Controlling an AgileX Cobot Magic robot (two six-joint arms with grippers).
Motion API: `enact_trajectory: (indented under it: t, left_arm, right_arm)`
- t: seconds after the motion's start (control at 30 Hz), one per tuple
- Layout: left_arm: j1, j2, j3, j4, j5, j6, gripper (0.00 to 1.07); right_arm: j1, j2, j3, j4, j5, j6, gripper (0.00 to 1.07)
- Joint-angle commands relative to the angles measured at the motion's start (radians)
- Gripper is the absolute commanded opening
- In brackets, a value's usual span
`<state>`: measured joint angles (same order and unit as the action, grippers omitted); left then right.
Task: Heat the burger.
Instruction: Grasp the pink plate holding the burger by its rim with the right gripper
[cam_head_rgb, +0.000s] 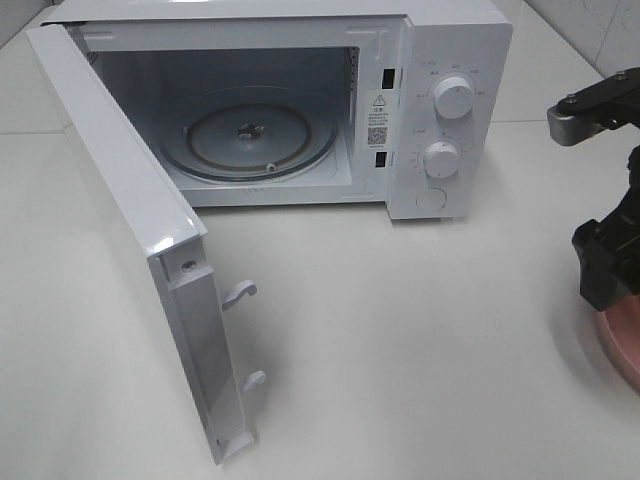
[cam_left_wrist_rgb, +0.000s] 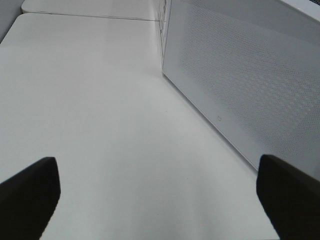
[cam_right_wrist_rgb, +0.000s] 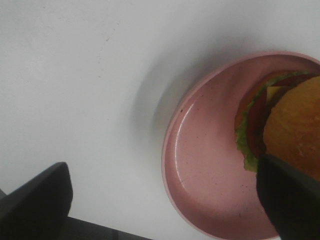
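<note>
Pink round plate (cam_right_wrist_rgb: 200, 165) carrying golden-bun burger (cam_right_wrist_rgb: 295, 125), right side of white desk (cam_head_rgb: 400, 350), right end effector (cam_right_wrist_rgb: 160, 170) wide above plate, left end effector (cam_left_wrist_rgb: 157, 175) wide, white microwave (cam_head_rgb: 440, 60) door open

Counter (cam_head_rgb: 400, 340): microwave (cam_head_rgb: 455, 30) at the back, its door (cam_head_rgb: 120, 200) swung open toward the front left. Turntable (cam_head_rgb: 255, 135) inside the cavity. Two knobs right of the cavity, upper knob (cam_head_rgb: 453, 98) above lower knob (cam_head_rgb: 441, 157). Plate (cam_head_rgb: 625, 345) at the counter's right edge, well apart from the microwave. The burger (cam_right_wrist_rgb: 292, 125) lies on the plate, toward one side.
</note>
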<state>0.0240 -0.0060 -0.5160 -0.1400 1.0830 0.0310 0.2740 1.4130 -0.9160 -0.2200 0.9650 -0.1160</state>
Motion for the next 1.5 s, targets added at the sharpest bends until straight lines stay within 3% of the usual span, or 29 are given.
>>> enact_trajectory:
  t: [0.03, 0.23, 0.73, 1.5]
  left_arm:
    - [-0.005, -0.004, 0.001, -0.003, -0.016, -0.006, 1.00]
    - [-0.005, -0.004, 0.001, -0.003, -0.016, -0.006, 1.00]
    - [-0.005, -0.004, 0.001, -0.003, -0.016, -0.006, 1.00]
    - [-0.005, -0.004, 0.001, -0.003, -0.016, -0.006, 1.00]
  right_arm:
    - [-0.035, -0.007, 0.025, 0.006, 0.010, 0.019, 0.93]
    - [-0.075, -0.007, 0.068, 0.053, -0.027, 0.016, 0.92]
    - [-0.113, 0.019, 0.286, 0.077, -0.287, 0.015, 0.86]
    - [-0.113, 0.244, 0.304, -0.019, -0.491, 0.095, 0.80]
